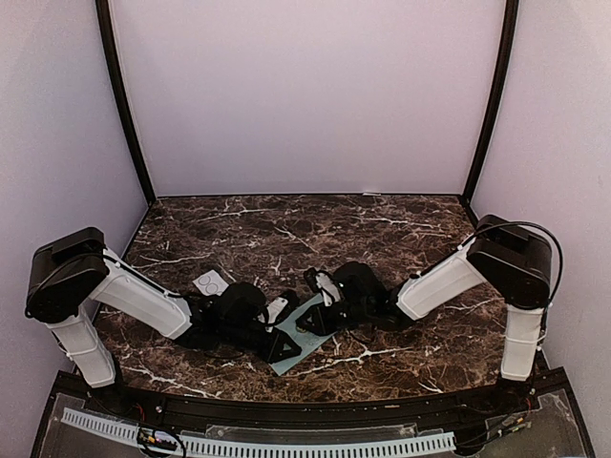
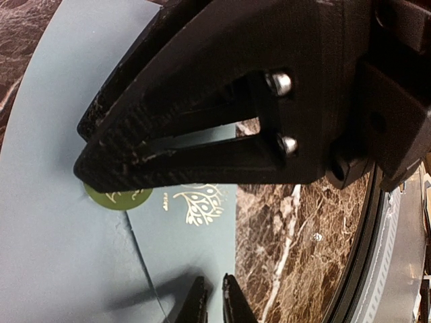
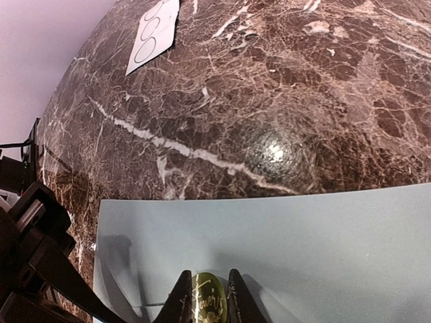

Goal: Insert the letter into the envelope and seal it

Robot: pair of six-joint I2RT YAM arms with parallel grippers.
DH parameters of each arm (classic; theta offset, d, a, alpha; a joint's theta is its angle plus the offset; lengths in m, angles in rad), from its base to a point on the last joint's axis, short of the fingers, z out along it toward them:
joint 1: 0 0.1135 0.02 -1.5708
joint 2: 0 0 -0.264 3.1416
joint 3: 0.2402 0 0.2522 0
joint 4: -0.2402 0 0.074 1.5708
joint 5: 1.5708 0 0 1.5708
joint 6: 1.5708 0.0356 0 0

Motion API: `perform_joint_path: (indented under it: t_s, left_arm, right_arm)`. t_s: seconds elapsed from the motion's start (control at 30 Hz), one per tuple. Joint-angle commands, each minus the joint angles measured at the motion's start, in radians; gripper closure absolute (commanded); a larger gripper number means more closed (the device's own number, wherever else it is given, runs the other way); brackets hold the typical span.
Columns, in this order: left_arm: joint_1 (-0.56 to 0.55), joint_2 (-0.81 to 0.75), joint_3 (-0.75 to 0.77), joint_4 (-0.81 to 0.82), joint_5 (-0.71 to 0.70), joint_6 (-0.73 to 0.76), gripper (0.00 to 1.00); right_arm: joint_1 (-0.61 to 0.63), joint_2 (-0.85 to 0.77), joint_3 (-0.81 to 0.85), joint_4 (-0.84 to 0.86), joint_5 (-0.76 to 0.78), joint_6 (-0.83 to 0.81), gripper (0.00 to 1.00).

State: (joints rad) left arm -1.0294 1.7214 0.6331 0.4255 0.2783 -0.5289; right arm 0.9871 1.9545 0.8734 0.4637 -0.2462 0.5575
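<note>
The pale blue-green envelope (image 1: 292, 360) lies flat on the marble between both arms, its flap folded down. A round green sticker with gold print (image 3: 207, 301) sits at the flap's tip (image 2: 118, 198). My right gripper (image 3: 207, 288) is down on the envelope (image 3: 303, 242), its fingertips a little apart on either side of the sticker, which lies face up between them. My left gripper (image 2: 214, 288) rests on the envelope (image 2: 60, 134) near its edge, fingers almost together with nothing between them. The letter is hidden.
A small white strip with three circles (image 1: 210, 282) lies on the marble to the left behind the arms (image 3: 153, 33). The table's near edge with a black rail (image 2: 377, 256) runs close to the envelope.
</note>
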Motion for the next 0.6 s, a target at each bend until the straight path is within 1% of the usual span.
perform_joint_path:
  t_s: [0.0,0.2,0.37,0.47,0.57]
  left_arm:
    - [0.006,0.022,-0.027,-0.103,0.002,-0.004,0.91]
    - [0.008,-0.002,-0.032,-0.091,-0.003,-0.012,0.91]
    - [0.007,-0.087,-0.056,-0.060,-0.045,-0.023,0.90]
    - [0.008,-0.148,-0.059,-0.057,-0.085,-0.034,0.86]
    - [0.009,-0.175,-0.050,-0.051,-0.103,-0.063,0.84]
  right_arm:
    - [0.020,0.014,0.023,-0.087,0.075,-0.042,0.81]
    - [0.025,0.011,0.026,-0.121,0.117,-0.051,0.78]
    - [0.025,0.017,0.036,-0.130,0.115,-0.050,0.78]
    - [0.026,0.021,0.037,-0.131,0.113,-0.048,0.79]
    - [0.026,0.023,0.041,-0.135,0.113,-0.048,0.80]
